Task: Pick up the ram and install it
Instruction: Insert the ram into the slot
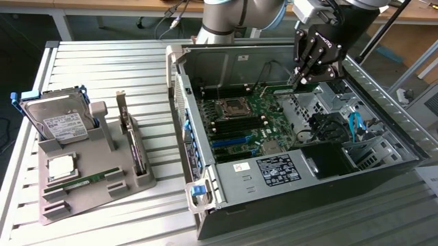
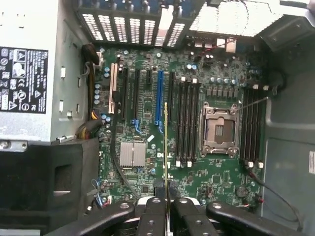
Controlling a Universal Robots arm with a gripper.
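Green ram (image 2: 166,142) is hanging edge-on above the motherboard (image 2: 221,184), just beside the black memory slots (image 2: 187,123). Gripper (image 2: 168,202) jaws are clamping it near its middle, inside the open case (image 1: 226,54).

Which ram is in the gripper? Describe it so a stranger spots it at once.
Find the open computer case; over its motherboard hangs the black gripper. The ram is the thin green stick clamped edge-down in it, whereas its twin stands on edge in the grey holder outside the case.
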